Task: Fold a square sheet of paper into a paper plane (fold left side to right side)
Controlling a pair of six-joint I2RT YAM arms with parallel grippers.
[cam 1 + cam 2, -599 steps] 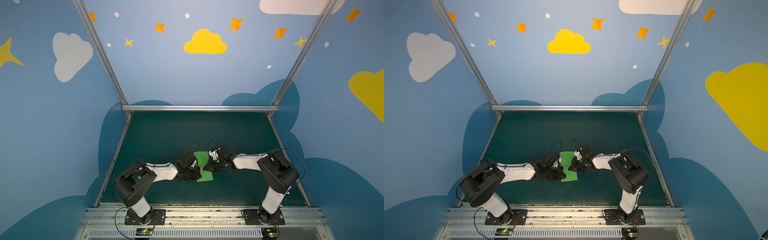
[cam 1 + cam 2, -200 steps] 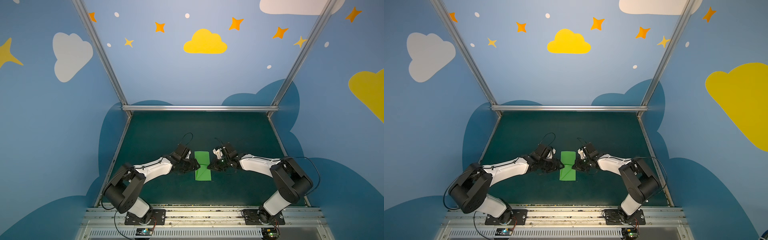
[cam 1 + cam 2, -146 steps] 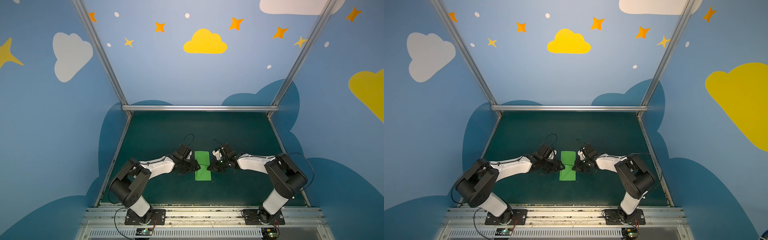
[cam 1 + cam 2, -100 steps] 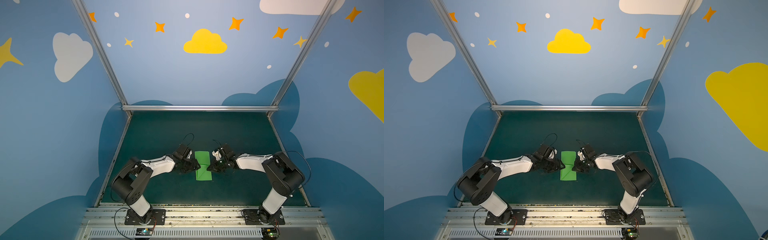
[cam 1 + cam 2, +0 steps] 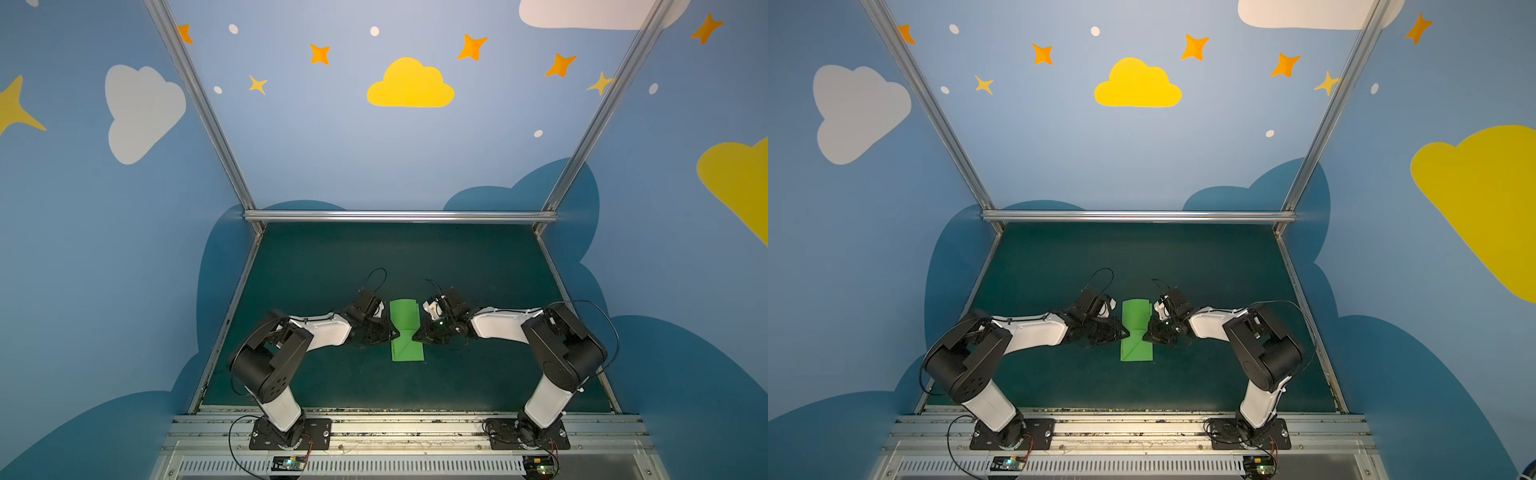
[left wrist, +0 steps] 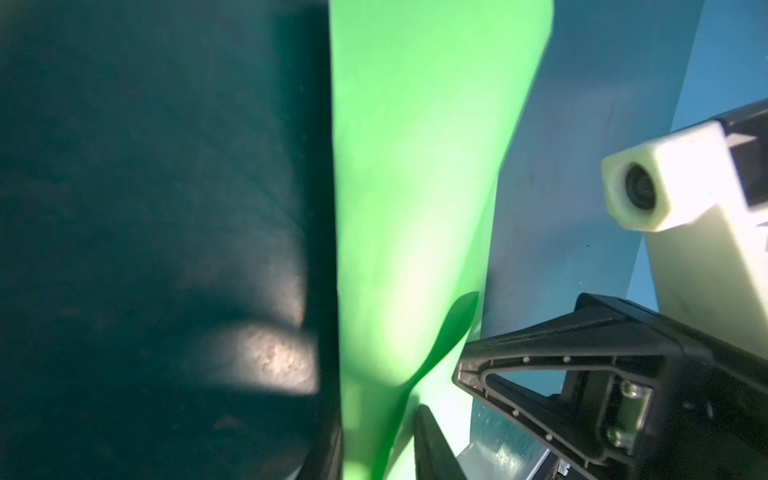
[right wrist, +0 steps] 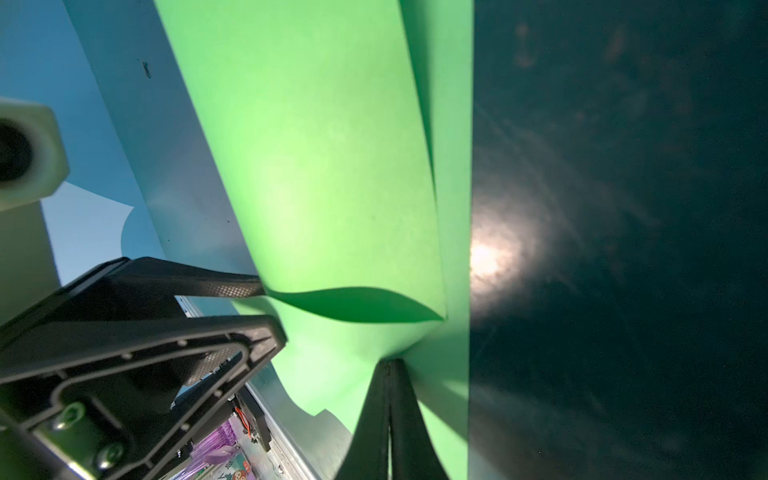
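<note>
Both top views: bright, even, diffuse light from above; sharp all over. Frame posts (image 5: pixel 201 108) splay outward, wide-angle stretch at edges. Table mat (image 5: pixel 457 257) dark; faint soft arm shadows on it either side of green paper (image 5: pixel 405 316). Left wrist view: focus soft, paper washed pale mid-sheet, white glare patch (image 6: pixel 270 357) on mat just beside paper. Right wrist view: crisper; glare spot (image 7: pixel 494 253) on mat beside paper; curled flap of paper shaded darker green.
</note>
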